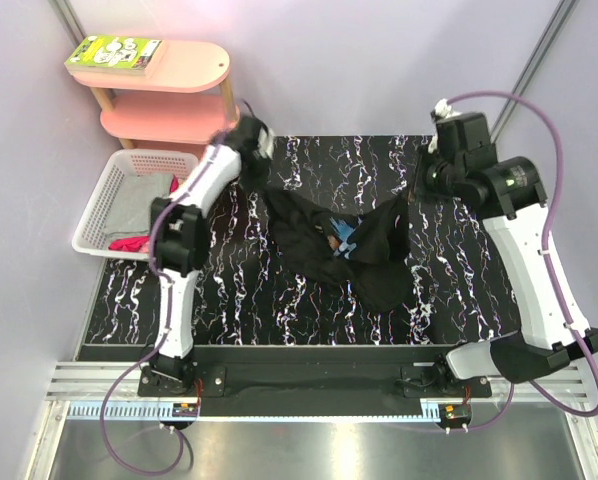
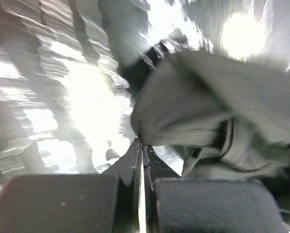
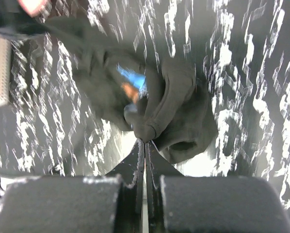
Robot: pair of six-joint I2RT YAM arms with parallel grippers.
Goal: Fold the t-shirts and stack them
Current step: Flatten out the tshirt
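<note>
Both pairs of jaws are clamped tight on the black t-shirt [image 1: 339, 245], the left arm [image 1: 204, 185] pinching its far left corner and the right arm [image 1: 524, 240] its right edge, while the crumpled middle lies bunched on the marbled worktop [image 1: 229, 290] between them.

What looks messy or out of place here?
The black t-shirt is bunched up, pinched at opposite edges by the left gripper and right gripper, its chest print half buried in folds. In the white basket, the grey shirt lies flat on top of the red shirt. Nothing looks spilled or damaged.
</note>
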